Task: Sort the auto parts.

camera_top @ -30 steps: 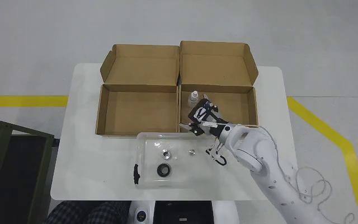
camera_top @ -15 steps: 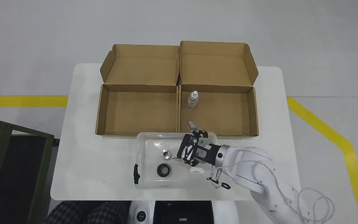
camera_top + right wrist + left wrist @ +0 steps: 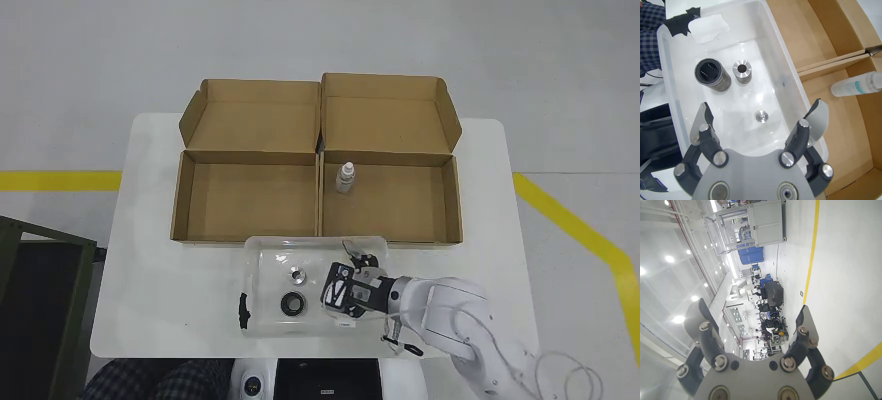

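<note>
A white table [image 3: 150, 300] carries two open cardboard boxes side by side, the left box [image 3: 248, 200] bare and the right box [image 3: 400, 195] holding one bottle [image 3: 345, 178]. A clear bin [image 3: 262, 300] sits against their near edges. I judge the bin to be the stock of unsorted parts and the boxes the destinations, their lids folded back to give free access from above.

The right gripper [image 3: 762, 105] hangs over the bin with its fingers spread wide and nothing between them. One finger is inside the bin. The other is above the bin's rim on the box side. A small stud [image 3: 762, 116] lies on the bin floor just below the gap and nearly centred in it, so it looks like the next pick. The wide spread would let the fingers straddle it.

Farther ahead of the fingertips, a bearing [image 3: 712, 75] and a sleeve [image 3: 742, 73] stand on end close together, well clear of the fingers. The bottle lies beyond the bin wall, out past the box-side finger.

The left gripper [image 3: 753, 306] is also spread and empty. It faces the hall rather than the table, probably parked to leave the bin free.
</note>
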